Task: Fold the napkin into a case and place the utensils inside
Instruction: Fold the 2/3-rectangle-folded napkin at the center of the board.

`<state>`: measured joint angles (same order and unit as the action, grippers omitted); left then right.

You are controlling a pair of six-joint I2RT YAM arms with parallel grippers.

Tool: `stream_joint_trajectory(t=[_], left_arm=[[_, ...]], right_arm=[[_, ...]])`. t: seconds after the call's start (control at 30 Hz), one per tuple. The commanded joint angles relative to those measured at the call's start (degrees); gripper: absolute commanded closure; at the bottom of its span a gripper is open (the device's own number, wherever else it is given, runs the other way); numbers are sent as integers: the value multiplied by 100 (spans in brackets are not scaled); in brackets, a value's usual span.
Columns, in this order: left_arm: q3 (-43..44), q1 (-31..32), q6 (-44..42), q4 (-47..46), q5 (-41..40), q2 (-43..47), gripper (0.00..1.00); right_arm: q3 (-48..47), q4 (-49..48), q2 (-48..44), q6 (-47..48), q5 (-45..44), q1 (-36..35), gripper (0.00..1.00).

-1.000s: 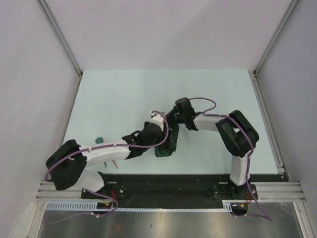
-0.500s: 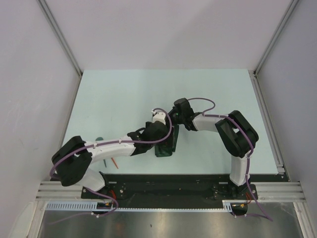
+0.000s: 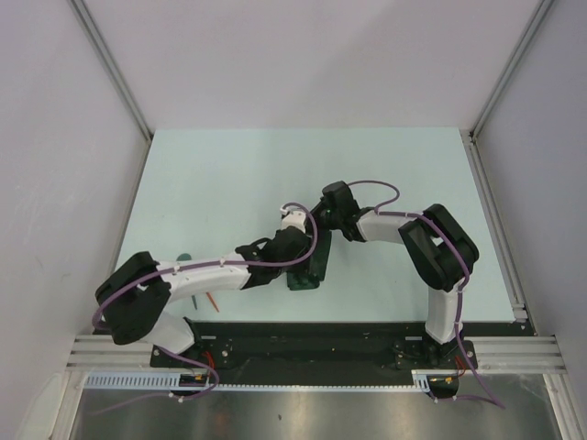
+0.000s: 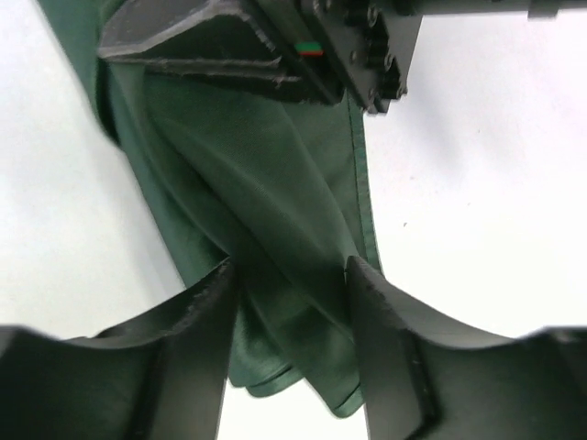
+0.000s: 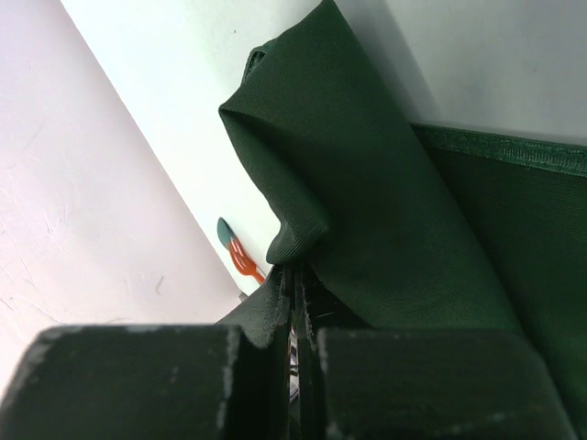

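between the jaws of the left gripper (image 4: 292, 302) a bunched fold of the napkin (image 4: 275, 174) fills the whole gap and touches both inner faces, and the jaws are still closing on the cloth. beyond them the dark green fabric rises in long creases to the right gripper (image 5: 295, 284), whose jaws are pressed almost together on a thin edge of the same cloth. the napkin is plain, with a stitched hem along one side, and doubled over on itself into a loose, rumpled shape, not a neat pouch. just past the right jaws one corner curls into a small rolled lip. below the left jaws a folded end sags onto the pale table (image 3: 229, 174).

far beyond the right jaws, well apart from the cloth, lie the orange-red utensil (image 5: 244, 264) and the teal-green utensil (image 5: 225, 231), each only partly seen. from above, both wrists cover most of the napkin, leaving just a dark strip, and the fingertips themselves cannot be made out there.
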<state>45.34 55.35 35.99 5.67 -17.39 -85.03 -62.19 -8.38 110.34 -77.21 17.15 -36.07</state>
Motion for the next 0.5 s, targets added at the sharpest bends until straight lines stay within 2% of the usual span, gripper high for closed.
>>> stream_joint_trajectory(t=[0.0, 0.07, 0.23, 0.27, 0.33, 0.43, 0.47], left_arm=[[-236, -121, -109, -101, 217, 461, 48], [-368, -261, -127, -171, 375, 531, 57], [-561, -473, -259, -373, 823, 550, 65], [-579, -516, -320, -400, 894, 541, 71], [-605, -543, -329, -435, 930, 523, 74], [-667, -613, -364, -479, 1009, 540, 78], [-693, -657, -364, -471, 1035, 541, 79]], right_arm=[[-179, -119, 31, 197, 25, 48, 100], [-170, -163, 40, 285, 69, 65, 99], [-91, -304, 66, 347, 148, 127, 97], [-109, -330, 66, 382, 157, 136, 96], [-100, -366, 84, 496, 201, 153, 94], [-126, -498, 49, 907, 420, 249, 78], [-126, -506, 14, 1031, 430, 259, 68]])
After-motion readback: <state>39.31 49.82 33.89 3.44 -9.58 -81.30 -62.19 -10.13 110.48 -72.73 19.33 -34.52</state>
